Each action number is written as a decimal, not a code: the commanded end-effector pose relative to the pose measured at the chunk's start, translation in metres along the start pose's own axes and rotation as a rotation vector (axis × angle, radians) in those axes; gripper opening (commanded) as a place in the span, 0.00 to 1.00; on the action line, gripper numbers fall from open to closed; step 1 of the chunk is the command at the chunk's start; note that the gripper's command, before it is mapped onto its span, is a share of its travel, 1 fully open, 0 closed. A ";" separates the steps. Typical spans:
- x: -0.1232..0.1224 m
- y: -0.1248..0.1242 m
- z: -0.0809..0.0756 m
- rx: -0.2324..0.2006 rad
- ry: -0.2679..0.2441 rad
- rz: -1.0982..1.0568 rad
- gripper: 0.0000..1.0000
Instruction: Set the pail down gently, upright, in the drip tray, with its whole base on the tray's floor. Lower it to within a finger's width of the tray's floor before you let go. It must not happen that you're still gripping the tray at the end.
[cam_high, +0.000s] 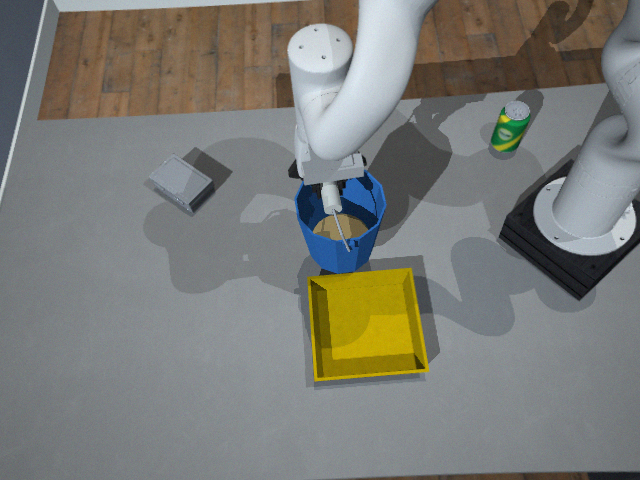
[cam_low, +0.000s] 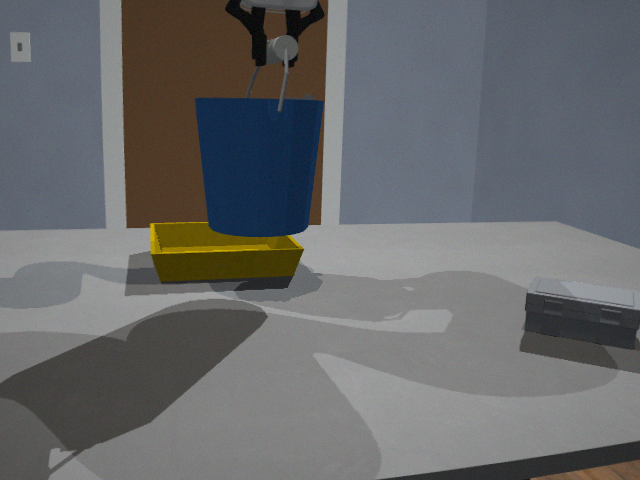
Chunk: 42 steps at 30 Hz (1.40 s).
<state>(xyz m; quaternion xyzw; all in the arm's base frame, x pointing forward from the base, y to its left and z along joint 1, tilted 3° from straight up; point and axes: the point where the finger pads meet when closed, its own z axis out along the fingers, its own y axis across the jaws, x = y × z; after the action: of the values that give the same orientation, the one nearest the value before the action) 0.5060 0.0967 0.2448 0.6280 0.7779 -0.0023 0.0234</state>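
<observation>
A blue pail (cam_high: 338,248) (cam_low: 257,165) hangs upright in the air from its wire handle. My gripper (cam_high: 330,198) (cam_low: 278,49) is shut on the handle's white grip, above the pail's mouth. The yellow drip tray (cam_high: 317,330) (cam_low: 227,263) lies flat on the table, square and empty. In the top view the pail is just behind the tray's back edge, not over its floor. In the exterior view the pail's base is above the height of the tray's rim and hides part of it.
A grey flat case (cam_high: 180,183) (cam_low: 581,307) lies on the table away from the tray. A green and yellow can (cam_high: 510,126) stands near the robot's black base (cam_high: 555,253). The arm (cam_high: 336,103) reaches over the pail.
</observation>
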 end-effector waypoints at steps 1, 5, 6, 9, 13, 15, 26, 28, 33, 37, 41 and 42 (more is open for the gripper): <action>0.014 -0.001 -0.001 -0.002 0.000 0.000 0.00; 0.027 -0.003 -0.001 -0.002 0.000 0.000 0.00; 0.030 -0.003 -0.001 -0.002 0.000 0.000 0.00; 0.040 -0.005 -0.001 -0.002 0.000 0.000 0.00; 0.046 -0.005 -0.001 -0.002 0.000 0.000 0.00; 0.052 -0.006 -0.001 -0.002 0.000 0.000 0.00; 0.084 -0.010 -0.001 -0.002 0.000 0.000 0.00; 0.090 -0.011 -0.001 -0.002 0.000 0.000 0.00; 0.097 -0.012 -0.001 -0.002 0.000 0.000 0.00; 0.107 -0.014 -0.001 -0.002 0.000 0.000 0.00; 0.116 -0.015 -0.001 -0.002 0.000 0.000 0.00; 0.118 -0.015 -0.001 -0.002 0.000 0.000 0.00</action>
<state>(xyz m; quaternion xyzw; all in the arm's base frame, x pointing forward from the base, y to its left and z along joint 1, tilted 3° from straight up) 0.4686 0.2007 0.2400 0.6279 0.7779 -0.0025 0.0234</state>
